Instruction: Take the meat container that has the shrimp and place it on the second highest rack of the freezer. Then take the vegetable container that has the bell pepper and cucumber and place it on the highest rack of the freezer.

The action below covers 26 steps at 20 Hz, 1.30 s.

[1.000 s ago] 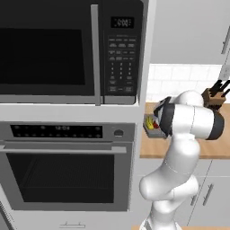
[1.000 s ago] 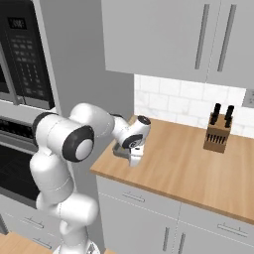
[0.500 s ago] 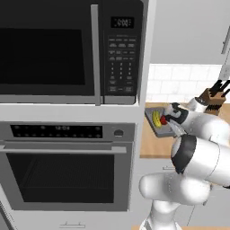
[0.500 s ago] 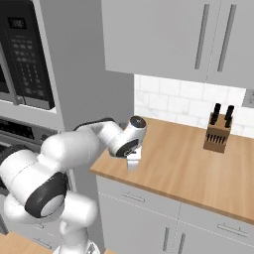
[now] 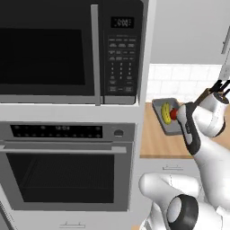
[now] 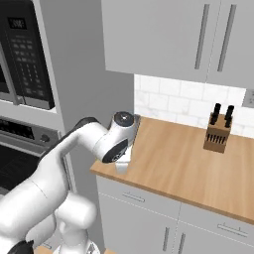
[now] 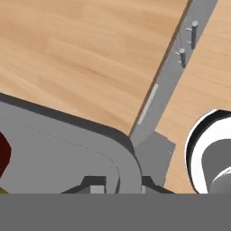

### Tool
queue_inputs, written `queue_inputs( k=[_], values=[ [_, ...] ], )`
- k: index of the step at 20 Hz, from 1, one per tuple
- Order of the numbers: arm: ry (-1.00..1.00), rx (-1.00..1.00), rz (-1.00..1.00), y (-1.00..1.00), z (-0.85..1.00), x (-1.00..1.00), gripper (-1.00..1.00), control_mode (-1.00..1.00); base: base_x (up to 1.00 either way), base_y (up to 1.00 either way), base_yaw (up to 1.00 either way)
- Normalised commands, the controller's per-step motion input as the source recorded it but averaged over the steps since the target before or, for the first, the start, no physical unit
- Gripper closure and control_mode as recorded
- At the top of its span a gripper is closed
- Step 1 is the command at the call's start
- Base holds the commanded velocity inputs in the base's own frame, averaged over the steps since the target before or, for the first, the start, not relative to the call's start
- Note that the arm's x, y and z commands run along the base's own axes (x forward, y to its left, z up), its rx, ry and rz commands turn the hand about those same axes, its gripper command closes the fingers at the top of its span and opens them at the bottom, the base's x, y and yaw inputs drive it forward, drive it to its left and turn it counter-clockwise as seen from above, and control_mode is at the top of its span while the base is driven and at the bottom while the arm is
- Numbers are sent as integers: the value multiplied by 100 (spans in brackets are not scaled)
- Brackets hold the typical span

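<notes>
Jaws pinched tight on the tray (image 7: 90, 149) rim!
I gripped its near edge so the pepper (image 5: 173, 115) stayed level above the counter (image 6: 178, 163).

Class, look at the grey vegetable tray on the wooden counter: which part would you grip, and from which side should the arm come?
Grip the raised rim of the tray at its near corner, from above. The tray is shallow with a thin upright wall that fits between two fingers. The tool already sits shut on that corner.
</notes>
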Motion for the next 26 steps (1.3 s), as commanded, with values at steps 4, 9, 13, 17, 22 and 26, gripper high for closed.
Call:
queue_inputs(
  k=[4, 9, 13, 17, 22, 26],
  values=[
    [0, 0, -3, 0, 73, -42, 100, -100, 0, 0, 0],
    [1, 0, 0, 2, 7, -8, 100, -100, 0, 0, 0],
    [0, 0, 0, 0, 0, -26, 100, -100, 0, 0, 0],
    [-2, 0, 0, 0, 0, -19, 100, 100, -72, 3, 7],
    [0, 0, 0, 0, 0, 0, 100, 100, -95, 36, 24],
    [0, 0, 0, 0, 0, 0, 100, 100, -66, 82, 36]
  ],
)
